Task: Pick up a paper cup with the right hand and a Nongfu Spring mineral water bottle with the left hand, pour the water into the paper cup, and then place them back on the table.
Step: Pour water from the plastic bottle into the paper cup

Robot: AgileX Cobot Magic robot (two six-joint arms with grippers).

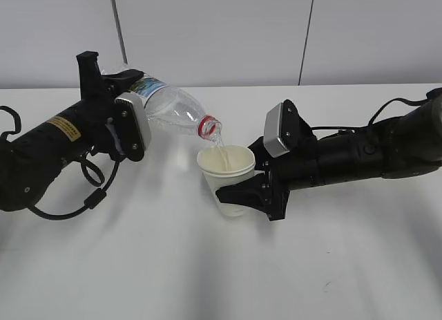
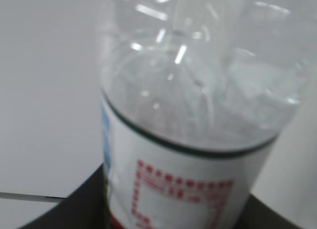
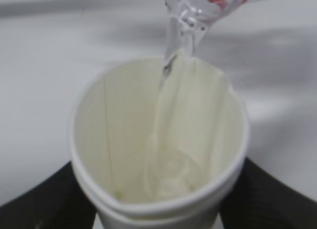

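My left gripper (image 1: 128, 102) is shut on the Nongfu Spring bottle (image 1: 169, 107), held above the table and tilted so its red-ringed neck (image 1: 209, 128) points down to the right over the paper cup (image 1: 228, 175). Water (image 1: 221, 151) streams from the mouth into the cup. My right gripper (image 1: 252, 195) is shut on the cup's sides and holds it upright just above the table (image 1: 207, 278). In the left wrist view the bottle (image 2: 193, 115) fills the frame. In the right wrist view the cup (image 3: 158, 150) sits between my fingers (image 3: 44, 199), with water (image 3: 173, 115) falling in and pooling at its bottom.
A grey wall with vertical seams (image 1: 207, 36) stands behind the table. A small dark scuff (image 1: 326, 286) marks the tabletop at the front right. Black cables (image 1: 97, 189) hang under the left arm.
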